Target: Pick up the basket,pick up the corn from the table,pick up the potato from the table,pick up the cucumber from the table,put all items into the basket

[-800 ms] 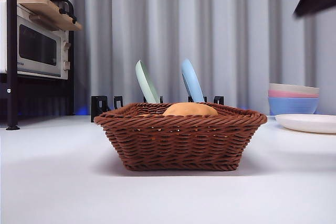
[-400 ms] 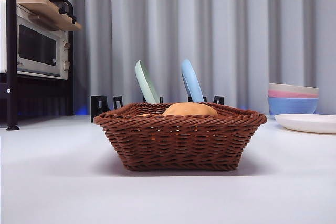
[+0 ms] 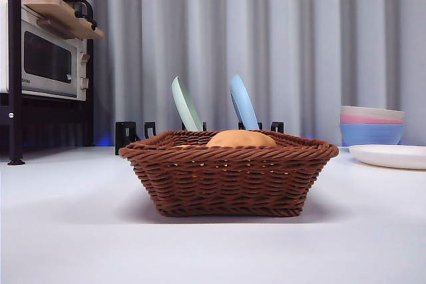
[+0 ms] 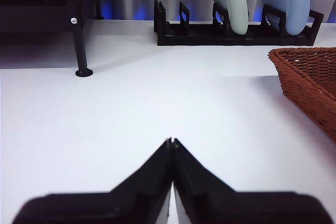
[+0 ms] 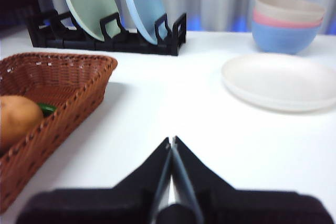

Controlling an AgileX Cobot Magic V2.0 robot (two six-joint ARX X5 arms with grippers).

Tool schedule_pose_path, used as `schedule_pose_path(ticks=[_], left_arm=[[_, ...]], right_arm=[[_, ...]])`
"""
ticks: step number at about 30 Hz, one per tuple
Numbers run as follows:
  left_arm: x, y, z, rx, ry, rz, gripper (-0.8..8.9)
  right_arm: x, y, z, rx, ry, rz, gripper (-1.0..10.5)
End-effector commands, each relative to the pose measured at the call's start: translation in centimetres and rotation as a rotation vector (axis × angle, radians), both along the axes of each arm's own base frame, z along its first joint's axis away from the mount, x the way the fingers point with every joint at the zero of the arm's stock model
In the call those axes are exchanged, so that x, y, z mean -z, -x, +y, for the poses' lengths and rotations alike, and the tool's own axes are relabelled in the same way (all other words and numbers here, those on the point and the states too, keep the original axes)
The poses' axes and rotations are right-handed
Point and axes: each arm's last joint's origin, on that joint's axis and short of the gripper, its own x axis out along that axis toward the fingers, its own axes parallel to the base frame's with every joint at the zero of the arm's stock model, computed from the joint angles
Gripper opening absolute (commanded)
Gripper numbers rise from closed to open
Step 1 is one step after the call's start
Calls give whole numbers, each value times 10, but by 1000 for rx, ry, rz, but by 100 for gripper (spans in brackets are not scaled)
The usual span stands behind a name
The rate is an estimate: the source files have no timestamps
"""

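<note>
The brown wicker basket [image 3: 228,172] stands on the white table [image 3: 66,231] in the middle of the front view. The tan potato [image 3: 240,139] lies inside it and rises just above the rim. In the right wrist view the potato [image 5: 16,119] and a bit of the green cucumber [image 5: 46,109] lie in the basket [image 5: 58,85]. The corn is hidden. My left gripper [image 4: 171,141] is shut and empty, beside the basket's corner [image 4: 310,85]. My right gripper [image 5: 171,140] is shut and empty, on the basket's other side. Neither shows in the front view.
A black rack [image 3: 133,134] with a green plate [image 3: 186,104] and a blue plate [image 3: 243,103] stands behind the basket. Stacked pastel bowls [image 3: 371,126] and a white plate [image 3: 391,155] are at the right. A microwave [image 3: 43,61] on a black stand is at the left.
A dark arm at the top right corner of the front view a second ago has left the view. The basket and potato have not moved.
</note>
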Motion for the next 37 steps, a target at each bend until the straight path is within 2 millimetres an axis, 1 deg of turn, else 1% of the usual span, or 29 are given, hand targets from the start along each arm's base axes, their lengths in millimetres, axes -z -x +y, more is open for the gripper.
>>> schedule_pose_path(ticks=[1,5,7,9,37], left_arm=[[5,-1,0,-4,7,16,-3],[5,-1,0,-4,7,16,-3],[5,-1,0,-4,7,16,-3],[5,-1,0,-4,7,16,-3],[5,-1,0,-4,7,15,-3]], right_arm=[[6,0,0,3,-19,36,2],[8,0,0,8,-44,58,2],[13,1,0,22,-105,126,2],[13,1,0,37,-163,151,2],[14,0,0,44,-164,164,2]])
